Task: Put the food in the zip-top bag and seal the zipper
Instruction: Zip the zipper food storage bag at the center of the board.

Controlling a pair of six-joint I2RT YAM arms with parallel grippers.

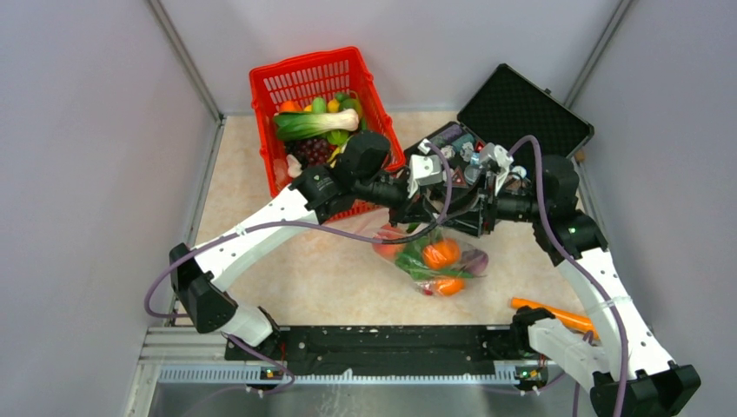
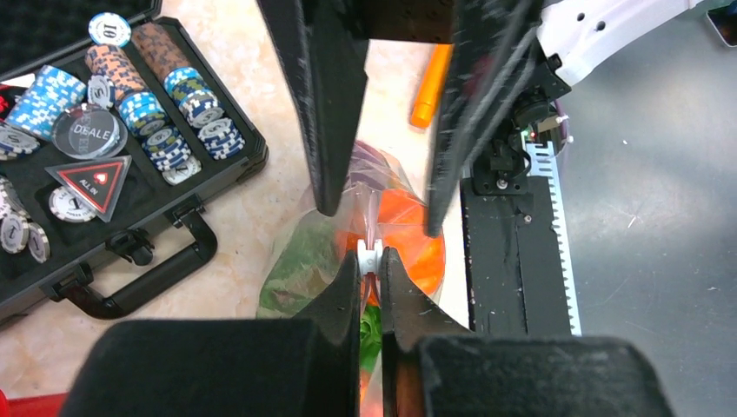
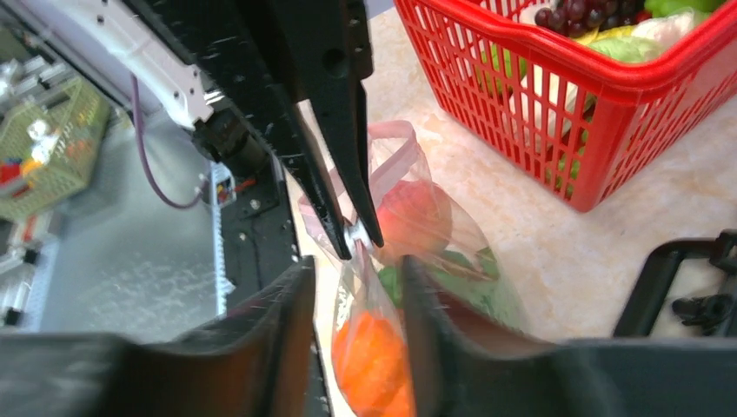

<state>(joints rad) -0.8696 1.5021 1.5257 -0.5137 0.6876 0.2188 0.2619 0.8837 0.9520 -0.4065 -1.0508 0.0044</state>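
sealing step: left gripper [image 2: 369, 261] pinches what seems the zipper [image 3: 355, 233]; right gripper [image 3: 355, 280] gapes astride the zip-top bag [image 1: 432, 263] and must clamp it next.

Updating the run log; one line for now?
left fingers shut on zipper | right fingers open around bag | food inside bag

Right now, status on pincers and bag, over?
Left pincer shut on zipper slider. Right pincer open, astride zip-top bag; food inside. Nothing blocking.
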